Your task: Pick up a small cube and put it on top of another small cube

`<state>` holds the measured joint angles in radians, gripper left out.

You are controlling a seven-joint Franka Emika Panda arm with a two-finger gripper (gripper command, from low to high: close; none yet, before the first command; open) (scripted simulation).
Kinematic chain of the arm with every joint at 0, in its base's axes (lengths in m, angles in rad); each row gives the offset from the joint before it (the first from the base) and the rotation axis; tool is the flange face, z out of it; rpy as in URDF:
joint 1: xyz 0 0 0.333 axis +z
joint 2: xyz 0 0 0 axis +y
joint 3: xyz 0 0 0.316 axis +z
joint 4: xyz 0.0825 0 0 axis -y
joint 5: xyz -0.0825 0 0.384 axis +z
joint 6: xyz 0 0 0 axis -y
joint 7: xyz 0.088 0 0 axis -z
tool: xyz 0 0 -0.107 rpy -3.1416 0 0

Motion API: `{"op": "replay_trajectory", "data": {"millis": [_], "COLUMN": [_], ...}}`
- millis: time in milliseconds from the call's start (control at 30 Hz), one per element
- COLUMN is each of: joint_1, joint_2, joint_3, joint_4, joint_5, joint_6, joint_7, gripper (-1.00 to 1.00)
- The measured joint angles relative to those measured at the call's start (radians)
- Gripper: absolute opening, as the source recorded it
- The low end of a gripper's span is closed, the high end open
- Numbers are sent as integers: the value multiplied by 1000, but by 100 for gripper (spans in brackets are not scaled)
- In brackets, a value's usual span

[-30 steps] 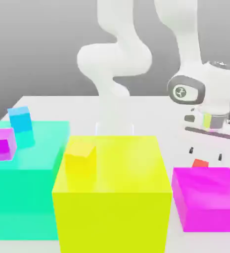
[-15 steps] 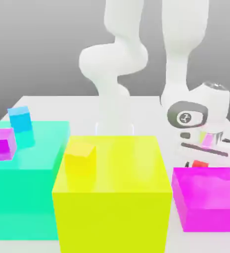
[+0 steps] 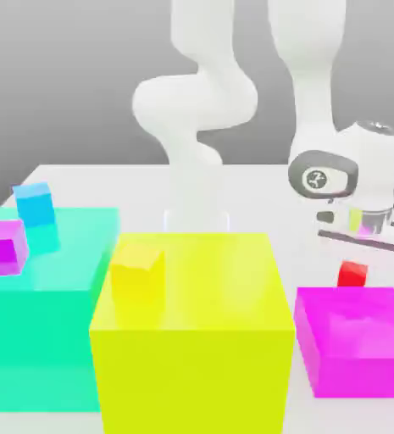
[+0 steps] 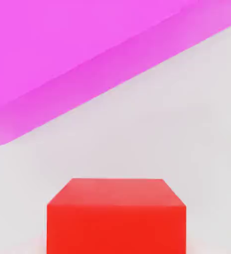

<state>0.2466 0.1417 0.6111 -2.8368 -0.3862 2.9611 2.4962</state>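
Note:
The small cube (image 3: 352, 273) is tiny, plain and bright red. It hangs just under the white hand, a little above the white table (image 3: 259, 191), behind the far edge of the big magenta block (image 3: 357, 339). My gripper (image 3: 352, 258) is shut on it, at the exterior view's right. In the hand view the red small cube (image 4: 116, 216) sits close to the camera, with the white table and the magenta block (image 4: 72, 54) beyond it.
A big yellow block (image 3: 191, 347) at the front middle carries a small yellow cube (image 3: 137, 269). A big teal block (image 3: 39, 322) at the exterior view's left carries a small blue cube (image 3: 35, 204) and a small magenta cube (image 3: 1, 246). The arm's white base (image 3: 196, 127) stands behind.
The hand came down over the red cube, shut on it, then rose a little. The cube now sits higher than it did a second ago.

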Motion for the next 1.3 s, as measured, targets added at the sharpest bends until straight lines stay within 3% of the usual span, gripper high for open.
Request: {"op": "replay_trajectory", "data": {"millis": [233, 333, 467, 733, 1000, 1067, 1200, 1233, 1300], "joint_1": [-49, -9, -181, -364, -542, -572, -583, -584, -584], "joint_2": [-126, -156, -206, -311, -417, -433, -382, -373, -373], "joint_3": [139, 101, 0, -177, -386, -425, -433, -432, -432], "joint_4": [-46, 10, 121, 347, 493, 497, 415, 403, 403], "joint_5": [346, 356, 352, 357, 415, 434, 438, 438, 438], "joint_6": [-62, -159, -328, -672, -905, -913, -775, -754, -754], "joint_7": [-258, -285, -300, -334, -353, -353, -347, -346, -346], "gripper": [-100, -100, -100, -100, -100, -100, -100, 100, 100]}}
